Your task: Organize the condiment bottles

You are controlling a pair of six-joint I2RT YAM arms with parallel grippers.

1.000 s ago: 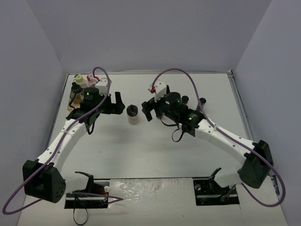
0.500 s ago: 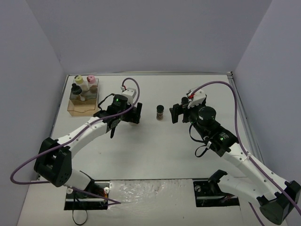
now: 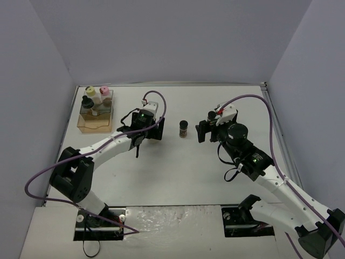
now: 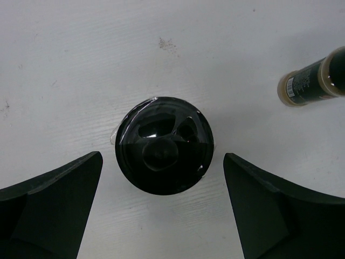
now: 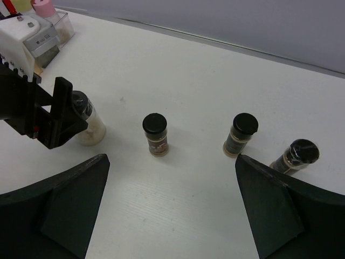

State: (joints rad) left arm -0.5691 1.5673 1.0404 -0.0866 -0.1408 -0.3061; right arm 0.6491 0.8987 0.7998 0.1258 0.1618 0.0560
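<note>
Left arm reaches out over the middle-left of the counter (image 3: 178, 172). Its jaws are spread wide around a knob-topped jar (image 4: 164, 152). From the left wrist camera I look straight down on the glossy black cap. One finger (image 4: 54, 205) sits on either side, and bare counter shows in both gaps, so nothing is gripped. The right wrist view confirms the jar stands upright on the counter, with a clear body and pale brownish fill.

Just to the right of that stands a small black-capped jar (image 3: 183, 128), upright and alone, between the two arms. It touches neither.

Right arm comes in from the right with its jaws facing the centre jar but short of it. Its jaws are parted and empty; both fingers (image 5: 64, 210) frame the bottom corners of the right wrist view with only counter between them.

That same view shows two more black-capped jars right of the centre one. The dark-labelled jar (image 5: 240, 134) is upright. The shiny-capped jar (image 5: 295, 156), near the frame edge, looks tilted, though I can't tell whether that is only the lens.

Rack (image 3: 94, 125) sits at the far left of the counter, well apart from both arms. In its back part I see:
- a yellow-capped jar (image 3: 89, 91)
- a pink-capped jar (image 3: 104, 89) beside it
- a black knob-topped jar in the rack (image 3: 86, 101), just in front of the yellow one

The front of the rack shows only its amber floor. I can make out the divider between back and front from above.
</note>
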